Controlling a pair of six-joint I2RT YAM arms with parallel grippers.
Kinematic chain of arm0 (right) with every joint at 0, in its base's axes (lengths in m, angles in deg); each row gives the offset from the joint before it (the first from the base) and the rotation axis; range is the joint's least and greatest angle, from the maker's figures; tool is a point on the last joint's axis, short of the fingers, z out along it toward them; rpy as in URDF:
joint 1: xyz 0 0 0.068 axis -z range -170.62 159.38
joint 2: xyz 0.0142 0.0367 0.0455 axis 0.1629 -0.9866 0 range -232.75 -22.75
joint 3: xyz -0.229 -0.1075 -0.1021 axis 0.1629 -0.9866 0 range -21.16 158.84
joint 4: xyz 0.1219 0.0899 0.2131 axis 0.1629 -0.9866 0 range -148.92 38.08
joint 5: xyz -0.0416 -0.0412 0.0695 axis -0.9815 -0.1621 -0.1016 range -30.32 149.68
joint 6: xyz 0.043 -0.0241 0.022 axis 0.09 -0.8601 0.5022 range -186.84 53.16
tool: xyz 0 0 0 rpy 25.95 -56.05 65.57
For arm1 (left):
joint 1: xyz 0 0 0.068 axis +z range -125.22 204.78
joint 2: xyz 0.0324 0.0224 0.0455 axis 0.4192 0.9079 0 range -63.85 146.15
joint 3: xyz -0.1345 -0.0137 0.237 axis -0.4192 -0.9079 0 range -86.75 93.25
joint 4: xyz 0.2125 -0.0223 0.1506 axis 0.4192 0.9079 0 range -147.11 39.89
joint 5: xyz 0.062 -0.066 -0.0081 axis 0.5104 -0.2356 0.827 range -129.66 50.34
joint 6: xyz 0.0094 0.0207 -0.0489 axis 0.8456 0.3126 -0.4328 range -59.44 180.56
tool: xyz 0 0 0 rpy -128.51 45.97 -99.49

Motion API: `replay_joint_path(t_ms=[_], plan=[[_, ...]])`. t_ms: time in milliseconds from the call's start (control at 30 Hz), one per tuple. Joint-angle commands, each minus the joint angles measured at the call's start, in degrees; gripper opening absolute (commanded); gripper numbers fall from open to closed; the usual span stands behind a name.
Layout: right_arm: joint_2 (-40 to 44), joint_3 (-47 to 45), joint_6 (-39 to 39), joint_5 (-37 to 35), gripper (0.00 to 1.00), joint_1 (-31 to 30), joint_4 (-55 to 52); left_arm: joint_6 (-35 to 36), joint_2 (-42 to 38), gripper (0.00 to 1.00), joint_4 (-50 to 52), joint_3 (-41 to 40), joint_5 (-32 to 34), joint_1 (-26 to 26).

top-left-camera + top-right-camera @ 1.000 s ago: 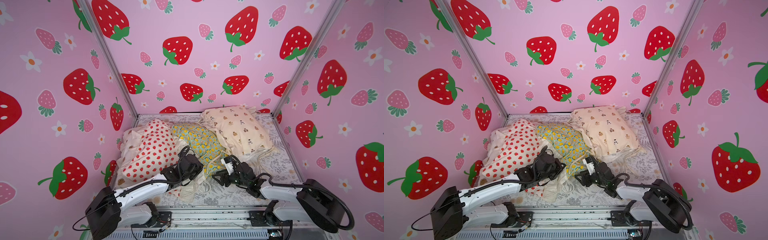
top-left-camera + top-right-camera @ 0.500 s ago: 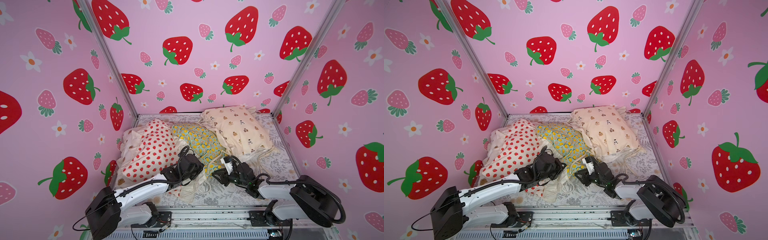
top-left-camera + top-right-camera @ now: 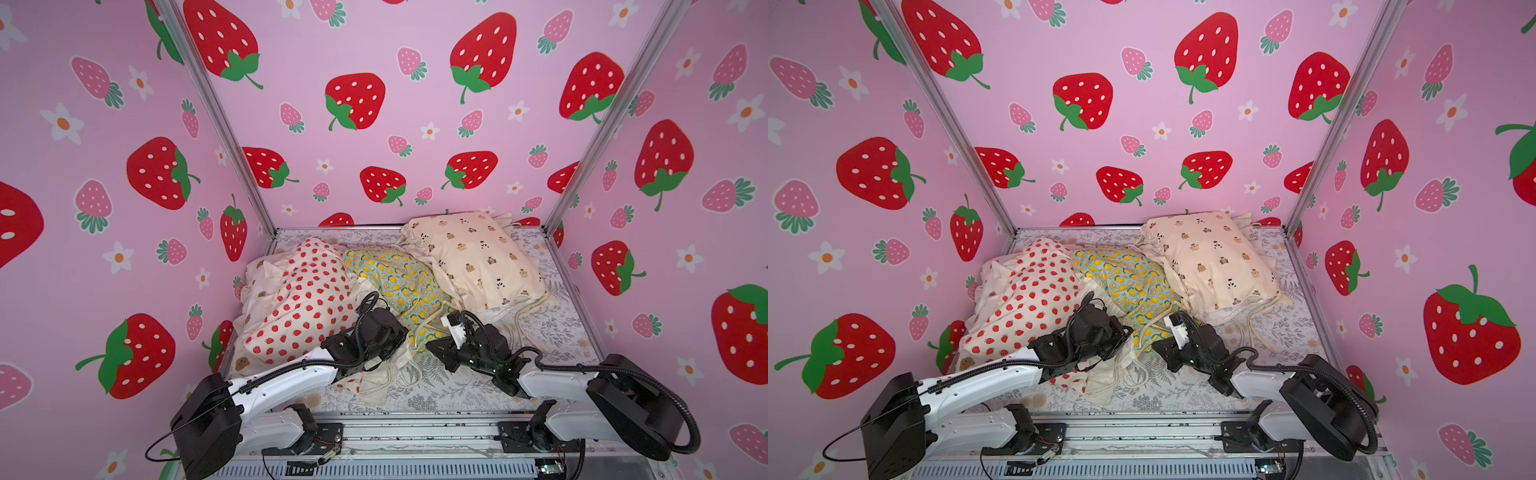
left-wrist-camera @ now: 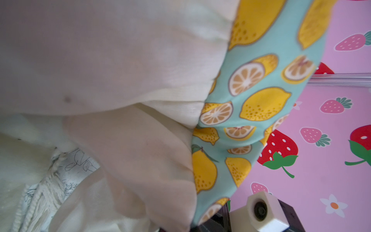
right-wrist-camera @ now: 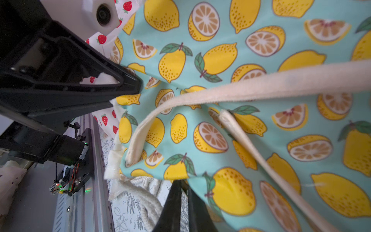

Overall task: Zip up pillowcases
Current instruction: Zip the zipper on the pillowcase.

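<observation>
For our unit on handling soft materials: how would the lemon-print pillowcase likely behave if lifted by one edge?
The lemon-print pillowcase looks creased and slumped, so it would probably sag floppily. Its loose cream strap may dangle and snag. The cloth looks thin, so probably light.

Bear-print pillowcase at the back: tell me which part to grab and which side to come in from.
Grip the cream ruffled hem along the near edge of the bear-print pillowcase, coming in low from the front over the fern-print sheet. The stuffed body looks too plump to pinch, while that hem lies thin and loose on the sheet, facing that side.
</observation>
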Motion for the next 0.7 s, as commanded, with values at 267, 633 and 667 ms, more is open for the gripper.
replay_joint_path(t_ms=[267, 633, 667], plan=[[3.07, 1.63, -1.68, -0.34, 0.05, -0.01, -7.04, -0.51, -1.69, 0.00, 0.24, 0.30, 1.20, 0.70], [4.76, 3.25, -8.92, -6.59, 0.28, -2.75, -12.15, -0.69, -1.95, 0.00, -0.09, 0.59, 0.58, 0.78], [4.50, 3.39, -9.36, -7.15, 0.29, -2.75, -12.04, -0.83, -1.87, 0.00, -0.09, 0.61, 0.43, 0.78]])
